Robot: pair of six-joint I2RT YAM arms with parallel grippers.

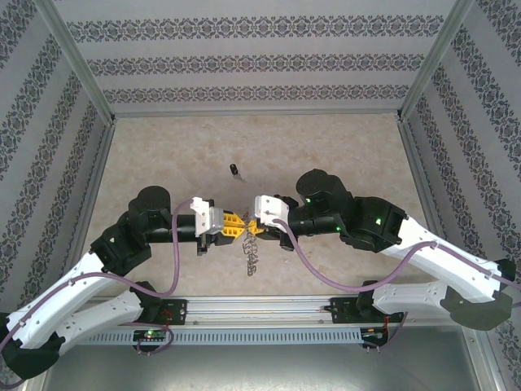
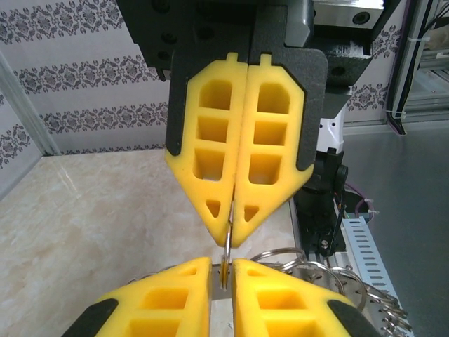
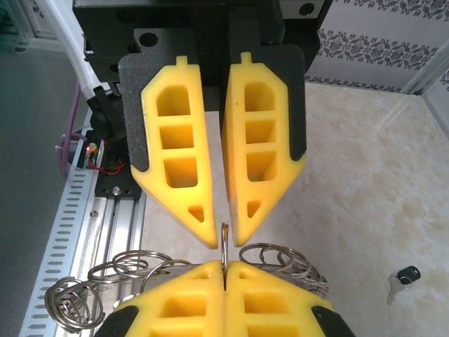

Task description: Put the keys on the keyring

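From where I stood, the pale marbled table (image 1: pixel 326 147) took up most of the enclosure, with patterned walls (image 1: pixel 244 61) on three sides and a metal rail (image 1: pixel 260 305) along its near edge. The left arm (image 1: pixel 81 285) and the right arm (image 1: pixel 440 252) both bent inward from their bases, and their yellow claws met nose to nose over the near middle of the table.

The right gripper (image 1: pixel 253 227) had its jaws pressed tight together, pinching the edge of the keyring (image 1: pixel 251 257). In the left wrist view that gripper (image 2: pixel 230 226) showed no gap between its pads, and the thin ring rim came out from its tip. The left gripper (image 1: pixel 235 229) faced it with its jaws narrow but slightly parted. From the right wrist view the left gripper (image 3: pixel 223 237) stood with the ring's rim just between its tips, a sliver of space on either side, so I could not say that it pressed on the metal.

The keyring (image 3: pixel 224 246) stood on edge between the two claws, and its wire loops (image 3: pixel 275 257) hung in a tangle well above the table.

The key (image 1: pixel 234 170), tiny and black-headed, lay alone on the table beyond the grippers, well apart from the ring. The right wrist view showed the key (image 3: pixel 403 278) lying flat with its short blade visible.
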